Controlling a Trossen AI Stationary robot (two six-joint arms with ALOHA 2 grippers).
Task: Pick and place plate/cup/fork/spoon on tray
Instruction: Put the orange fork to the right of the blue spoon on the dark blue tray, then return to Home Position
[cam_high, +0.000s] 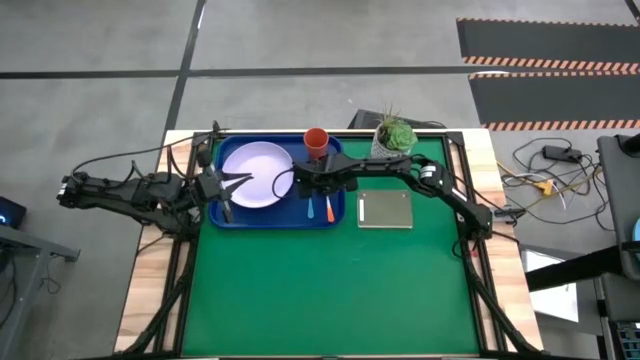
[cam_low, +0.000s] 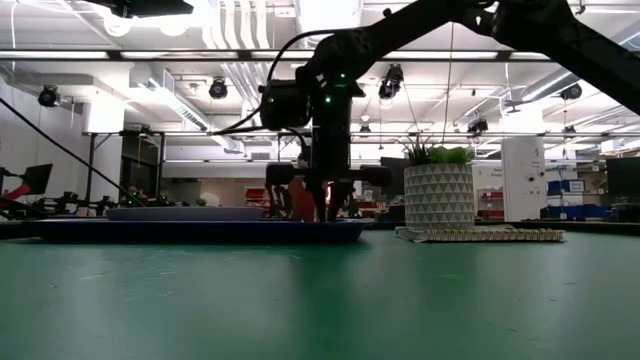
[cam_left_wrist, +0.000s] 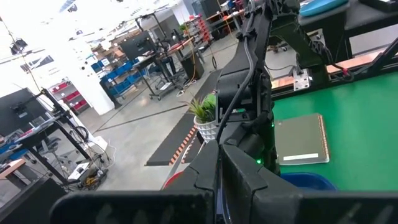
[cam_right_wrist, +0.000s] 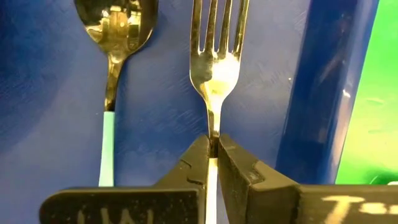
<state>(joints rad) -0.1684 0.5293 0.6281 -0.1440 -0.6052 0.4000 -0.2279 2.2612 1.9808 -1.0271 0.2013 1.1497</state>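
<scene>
The fork handle is hidden behind the jaws.

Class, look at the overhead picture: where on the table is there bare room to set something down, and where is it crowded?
Free: the broad green mat in front of the blue rectangular plastic tray and grey-green square pad. Crowded: the tray, holding the pale round plate, orange-red cup, blue-handled spoon and orange-handled fork, with both end effectors over it.
</scene>
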